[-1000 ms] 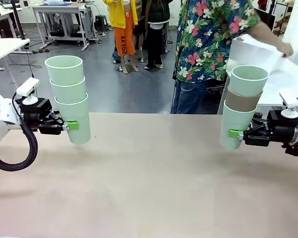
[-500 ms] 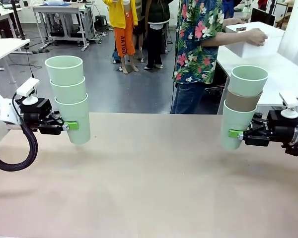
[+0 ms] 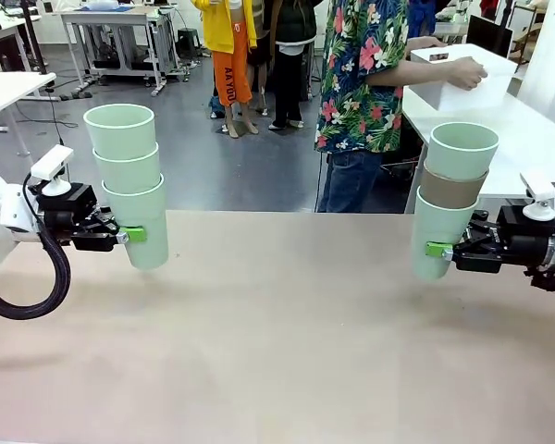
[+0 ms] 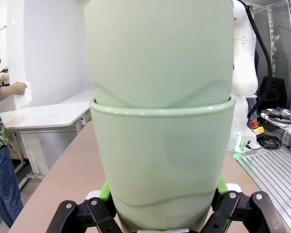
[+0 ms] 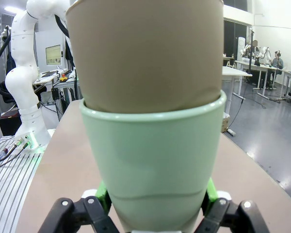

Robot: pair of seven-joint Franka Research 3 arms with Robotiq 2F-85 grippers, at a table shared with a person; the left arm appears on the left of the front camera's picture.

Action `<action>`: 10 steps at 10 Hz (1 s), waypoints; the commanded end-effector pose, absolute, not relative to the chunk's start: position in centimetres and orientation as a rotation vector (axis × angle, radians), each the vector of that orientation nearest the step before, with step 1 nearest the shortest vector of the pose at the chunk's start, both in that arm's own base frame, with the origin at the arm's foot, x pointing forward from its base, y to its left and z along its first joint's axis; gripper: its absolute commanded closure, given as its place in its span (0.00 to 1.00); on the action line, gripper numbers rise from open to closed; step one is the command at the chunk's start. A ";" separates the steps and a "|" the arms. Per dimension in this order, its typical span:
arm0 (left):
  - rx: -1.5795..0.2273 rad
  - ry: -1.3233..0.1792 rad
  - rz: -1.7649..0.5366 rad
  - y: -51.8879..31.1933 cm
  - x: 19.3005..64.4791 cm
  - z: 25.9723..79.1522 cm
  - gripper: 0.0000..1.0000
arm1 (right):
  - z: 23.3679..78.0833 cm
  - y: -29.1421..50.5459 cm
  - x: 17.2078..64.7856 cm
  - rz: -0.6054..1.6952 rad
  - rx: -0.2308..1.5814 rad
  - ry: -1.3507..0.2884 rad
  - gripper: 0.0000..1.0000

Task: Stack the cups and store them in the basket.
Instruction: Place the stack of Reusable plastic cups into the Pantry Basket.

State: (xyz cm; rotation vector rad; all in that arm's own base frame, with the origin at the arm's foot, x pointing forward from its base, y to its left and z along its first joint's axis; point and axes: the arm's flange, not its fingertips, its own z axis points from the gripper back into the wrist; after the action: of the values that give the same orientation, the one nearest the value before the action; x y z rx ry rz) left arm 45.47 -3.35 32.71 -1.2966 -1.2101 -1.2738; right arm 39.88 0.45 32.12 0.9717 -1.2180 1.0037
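My left gripper [image 3: 139, 235] is shut on the bottom cup of a stack of three mint green cups [image 3: 128, 180], held upright above the table at the left; the same stack [image 4: 160, 145] sits between my green pads. At the right, my right gripper [image 3: 435, 249] is shut on another upright stack [image 3: 453, 199]: mint cup at the bottom, a brown-taupe cup in the middle, a mint cup on top. In the right wrist view the mint cup [image 5: 153, 170] holds the brown cup [image 5: 145, 53]. The white basket [image 3: 462, 79] is in the person's hands at a side table.
The tan table [image 3: 277, 342] spreads bare between the two stacks. A person in a floral shirt [image 3: 365, 74] stands beyond the far edge, turned toward a white side table [image 3: 527, 139] at the right. Other people stand farther back.
Both arms and their cup stacks have stayed still. The person has stepped left and shifted the white basket lower and leftward over the side table.
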 end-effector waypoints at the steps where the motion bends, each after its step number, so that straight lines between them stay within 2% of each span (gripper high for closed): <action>1: -1.296 -1.219 -1.281 -3.4 45.6 33.2 0.14 | 32.5 0.5 39.9 1.009 0.975 -1.228 0.14; 10: -1.296 -1.219 -1.281 -3.4 45.6 33.2 0.14 | 32.5 0.5 39.9 1.009 0.975 -1.228 0.14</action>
State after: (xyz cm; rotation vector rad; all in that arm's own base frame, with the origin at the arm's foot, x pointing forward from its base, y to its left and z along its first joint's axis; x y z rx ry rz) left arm 45.47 -3.35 32.71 -1.2966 -1.2101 -1.2738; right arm 39.88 0.45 32.12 0.9717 -1.2180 1.0037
